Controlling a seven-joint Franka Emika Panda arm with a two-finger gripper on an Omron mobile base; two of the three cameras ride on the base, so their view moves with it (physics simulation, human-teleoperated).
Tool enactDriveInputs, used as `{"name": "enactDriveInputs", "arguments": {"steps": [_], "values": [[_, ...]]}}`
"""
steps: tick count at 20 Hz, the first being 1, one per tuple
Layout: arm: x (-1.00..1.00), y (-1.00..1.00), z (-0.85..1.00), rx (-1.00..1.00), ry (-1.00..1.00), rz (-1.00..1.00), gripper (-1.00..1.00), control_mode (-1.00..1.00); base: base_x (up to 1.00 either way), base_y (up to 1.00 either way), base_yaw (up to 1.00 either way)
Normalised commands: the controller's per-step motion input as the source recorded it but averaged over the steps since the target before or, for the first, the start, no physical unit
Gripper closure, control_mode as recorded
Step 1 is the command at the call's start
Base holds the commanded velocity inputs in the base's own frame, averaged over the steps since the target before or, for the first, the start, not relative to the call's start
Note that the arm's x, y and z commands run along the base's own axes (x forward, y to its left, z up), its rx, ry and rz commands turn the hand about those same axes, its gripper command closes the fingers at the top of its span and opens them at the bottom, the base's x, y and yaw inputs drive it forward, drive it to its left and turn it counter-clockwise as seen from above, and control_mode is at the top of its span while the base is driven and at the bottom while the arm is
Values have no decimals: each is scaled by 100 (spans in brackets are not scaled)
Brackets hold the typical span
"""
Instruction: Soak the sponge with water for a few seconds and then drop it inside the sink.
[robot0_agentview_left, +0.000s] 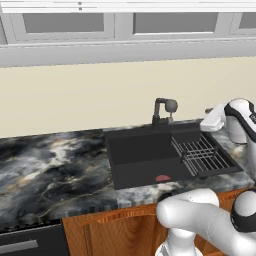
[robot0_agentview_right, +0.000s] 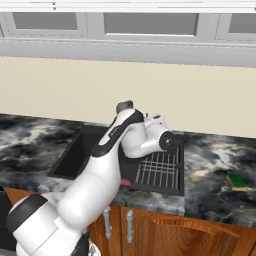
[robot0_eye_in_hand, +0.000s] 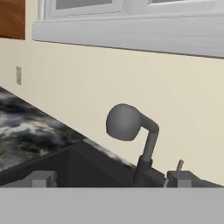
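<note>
While the sponge (robot0_agentview_right: 236, 180) waits on the surface (robot0_agentview_right: 210, 165), the pincer (robot0_eye_in_hand: 113, 178) faces the tap (robot0_eye_in_hand: 131, 131).
Its jaws stand wide and empty, seemingly lined up on the tap because water comes first.

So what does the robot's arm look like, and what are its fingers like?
The arm is made of smooth, rounded white tubes, with dark bands at its joints. It gets thick and chunky near the bottom. Its fingers are two small grey blocks with flat tops, seen in the hand view. No loose cables show on it.
</note>
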Motion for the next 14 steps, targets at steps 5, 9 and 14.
{"name": "enactDriveInputs", "arguments": {"steps": [5, 9, 14], "values": [[2, 0, -21, 2, 0, 5, -100, -100, 0, 0, 0], [9, 0, -25, 4, 1, 6, -100, -100, 0, 0, 0], [16, 0, -9, 3, 5, 3, -100, -100, 0, 0, 0]]}}
